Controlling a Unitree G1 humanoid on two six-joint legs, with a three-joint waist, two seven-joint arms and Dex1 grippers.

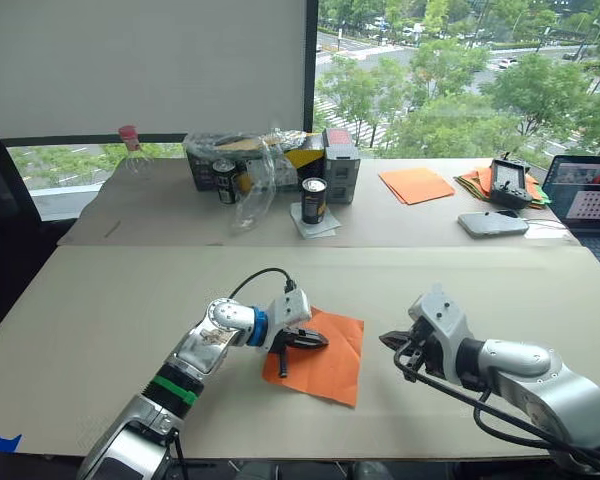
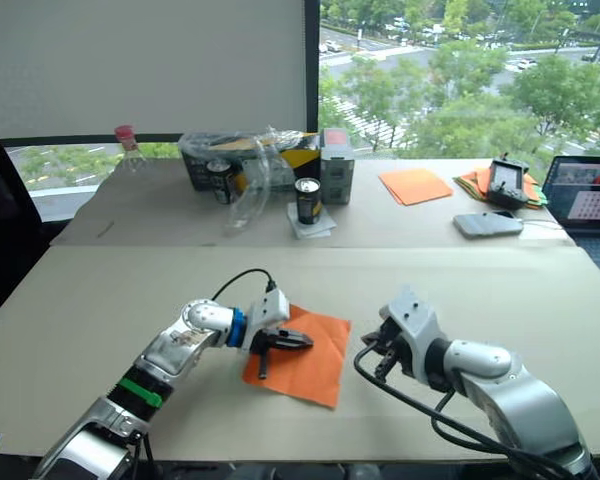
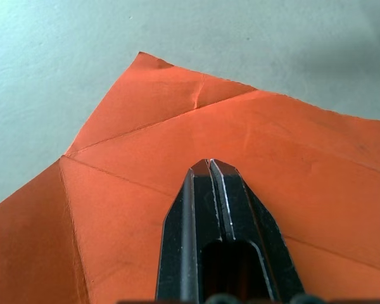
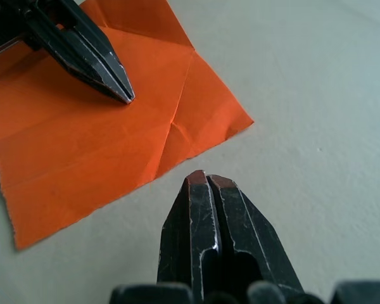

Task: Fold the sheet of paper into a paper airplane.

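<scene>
Creased orange sheet under the left gripper, near the bench's front edge

The sheet of paper point(image 1: 323, 358) lies flat on the bench point(image 1: 110, 300). The left gripper point(image 1: 318, 341), fingers pressed together, points over the sheet's middle. The right gripper point(image 1: 388, 340), fingers also together, hovers just off the sheet's right edge. No writing on the sheet can be read

beige table point(image 1: 100, 310), creased orange sheet of paper point(image 1: 330, 360)

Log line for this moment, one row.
paper: orange sheet of paper flat, creased | left end effector: shut, over sheet | right end effector: shut, beside sheet, apart
</scene>
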